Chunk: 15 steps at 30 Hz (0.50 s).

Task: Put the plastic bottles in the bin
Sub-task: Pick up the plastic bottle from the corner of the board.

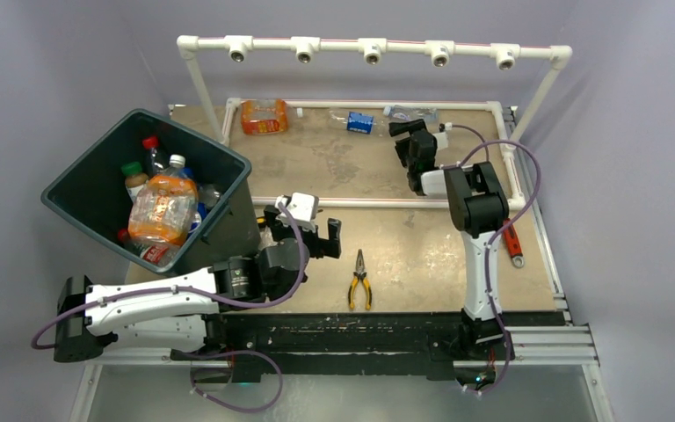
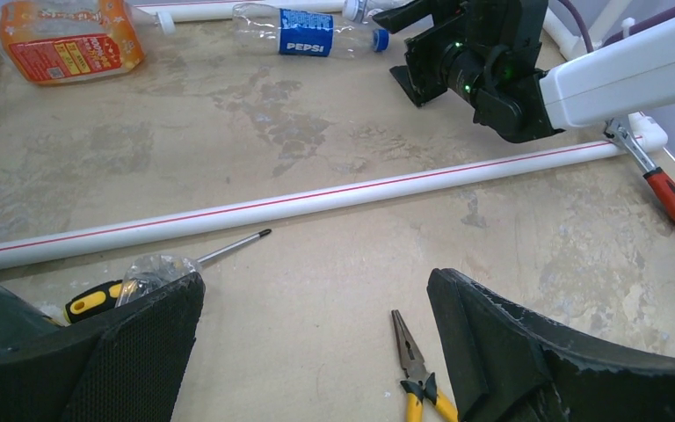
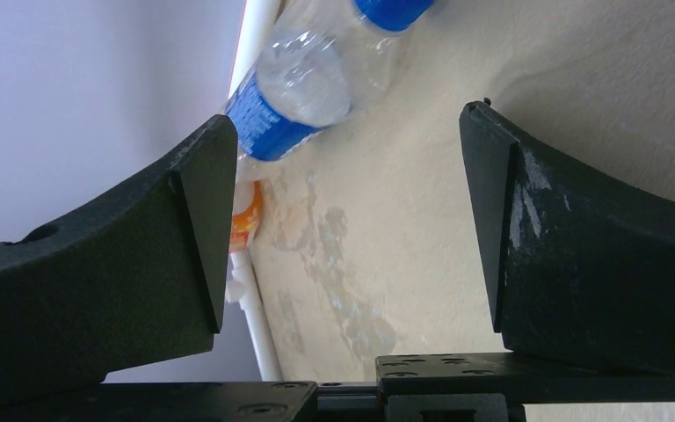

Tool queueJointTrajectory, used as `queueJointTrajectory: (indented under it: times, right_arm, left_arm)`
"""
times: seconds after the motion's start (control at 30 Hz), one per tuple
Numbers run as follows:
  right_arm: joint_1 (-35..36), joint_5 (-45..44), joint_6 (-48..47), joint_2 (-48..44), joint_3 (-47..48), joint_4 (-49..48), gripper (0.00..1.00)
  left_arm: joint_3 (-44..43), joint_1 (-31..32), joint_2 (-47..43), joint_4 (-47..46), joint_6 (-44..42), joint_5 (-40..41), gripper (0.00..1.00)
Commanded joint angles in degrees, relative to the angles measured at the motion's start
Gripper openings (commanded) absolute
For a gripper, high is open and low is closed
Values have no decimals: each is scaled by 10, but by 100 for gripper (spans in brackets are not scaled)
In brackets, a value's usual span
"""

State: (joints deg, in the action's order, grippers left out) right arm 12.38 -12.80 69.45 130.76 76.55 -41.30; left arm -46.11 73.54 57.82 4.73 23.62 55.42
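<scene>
Nearest, at six o'clock, the left gripper [image 1: 306, 227] stands spread wide and empty, with a crumpled clear bottle [image 2: 154, 268] just beside one finger. At nine o'clock the bin [image 1: 192, 139] already holds several bottles [image 1: 163, 211]. Toward one o'clock the right gripper [image 3: 347, 167] is spread, gripping nothing, facing a blue-labelled bottle [image 3: 299, 79]. An orange bottle [image 1: 264, 116] lies at twelve. Mostly done, I judge, with at least three left.

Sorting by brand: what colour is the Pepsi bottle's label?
Pepsi bottle label: blue, white lettering; left wrist view best.
</scene>
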Motion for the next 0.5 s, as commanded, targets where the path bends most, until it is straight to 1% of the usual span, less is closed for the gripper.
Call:
queueJointTrajectory:
  times: [0.0,0.27,0.47]
  right_arm:
    - [-14,-35,39,29,54,3,88]
    - [-52,-33,84,90,127,46,86]
    - [-70,-14,101,158,222,95,80]
  left_arm:
    - [11,0,13,-48,10,20,99]
    - [27,0,55,-107,-7,33,99]
    - [25,-1,77,-126,-13,45,99]
